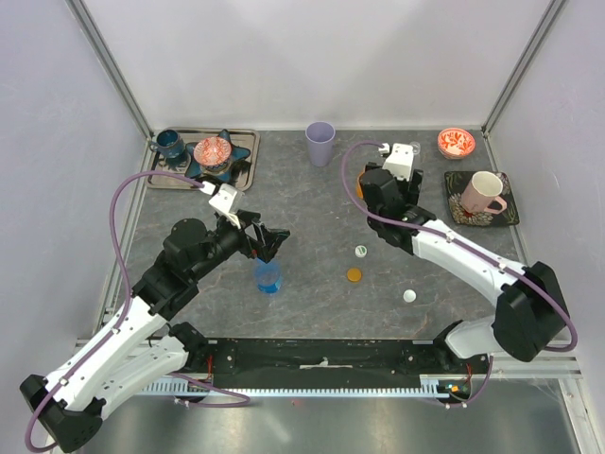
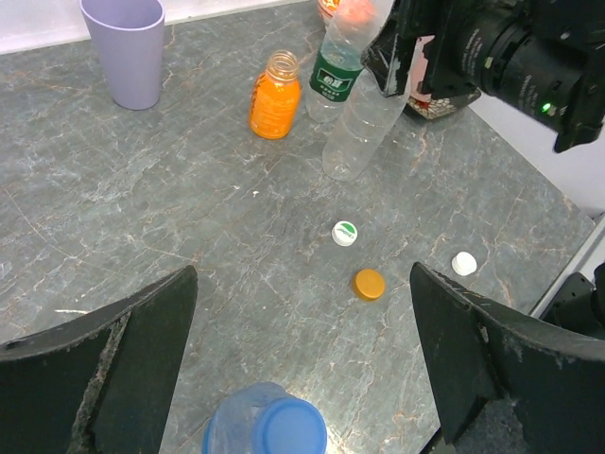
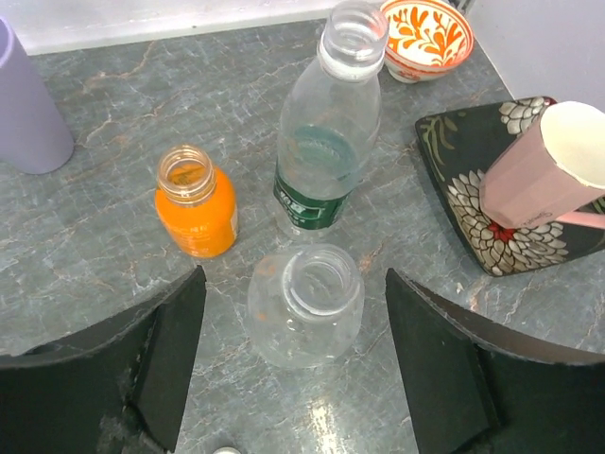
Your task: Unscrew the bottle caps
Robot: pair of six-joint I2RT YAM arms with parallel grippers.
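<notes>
A blue bottle [image 2: 241, 427] stands upright with its blue cap [image 2: 288, 430] on, low between the fingers of my open left gripper [image 2: 302, 276]; nothing touches it. In the top view that gripper [image 1: 272, 242] hovers just behind the bottle [image 1: 268, 277]. My right gripper [image 3: 294, 279] is open around a clear bottle [image 3: 305, 305] with no cap, its fingers apart from the bottle's sides. Behind it stand a capless green-label bottle [image 3: 331, 142] and a capless orange bottle [image 3: 196, 203]. Three loose caps lie on the table: white with green [image 1: 360, 251], orange [image 1: 354, 275], white [image 1: 409, 296].
A lilac cup [image 1: 319, 144] stands at the back centre. At the back left a metal tray [image 1: 248, 142] holds a blue cup and a red bowl. A pink mug [image 1: 482, 194] sits on a dark plate [image 1: 509, 213] at the right, with a red bowl [image 1: 455, 143] behind it.
</notes>
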